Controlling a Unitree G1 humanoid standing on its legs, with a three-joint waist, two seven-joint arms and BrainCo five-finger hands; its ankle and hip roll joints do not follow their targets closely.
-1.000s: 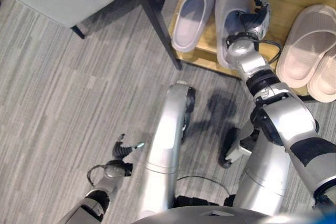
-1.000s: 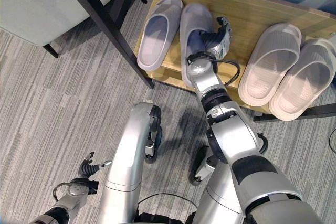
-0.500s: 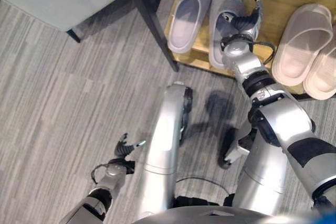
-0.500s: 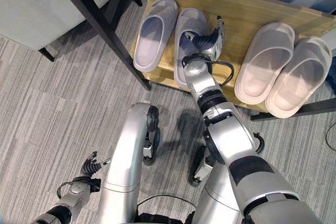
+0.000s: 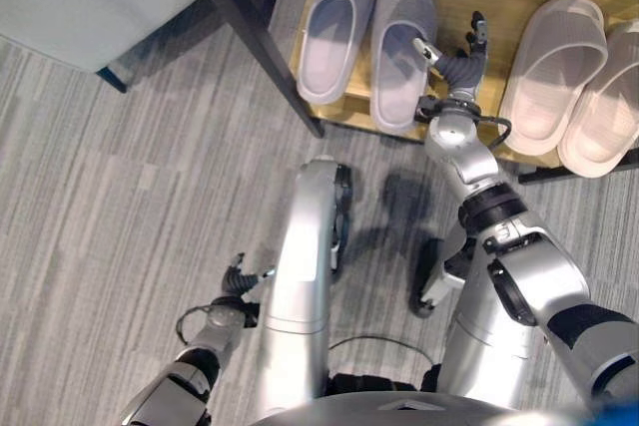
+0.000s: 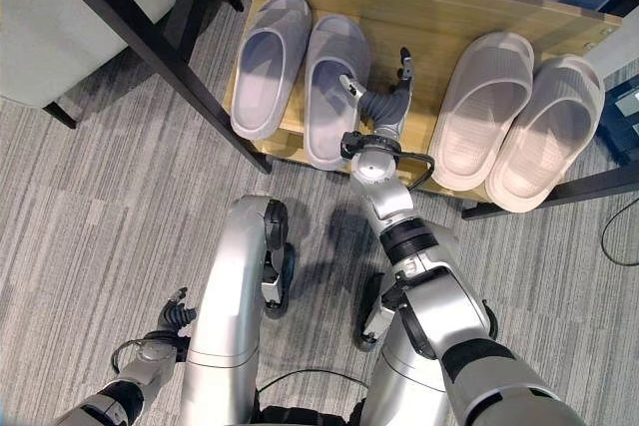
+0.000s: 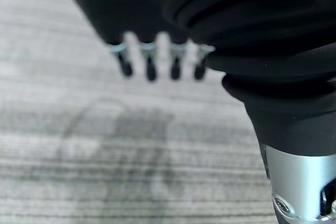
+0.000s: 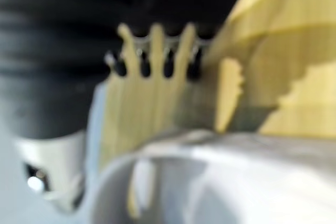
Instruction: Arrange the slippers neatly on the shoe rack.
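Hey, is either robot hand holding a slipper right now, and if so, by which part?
Nothing is held. The right hand is open above the shoe rack, beside the grey slipper, not gripping it. The left hand hangs open over the floor.

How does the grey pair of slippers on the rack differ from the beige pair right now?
The grey pair sits at the left end of the shoe rack, the beige pair at the right end. The grey slippers are lavender-grey, the beige ones pale cream. The open right hand is beside the grey pair; the beige pair is apart from it. Both pairs lie side by side, toes pointing inward.
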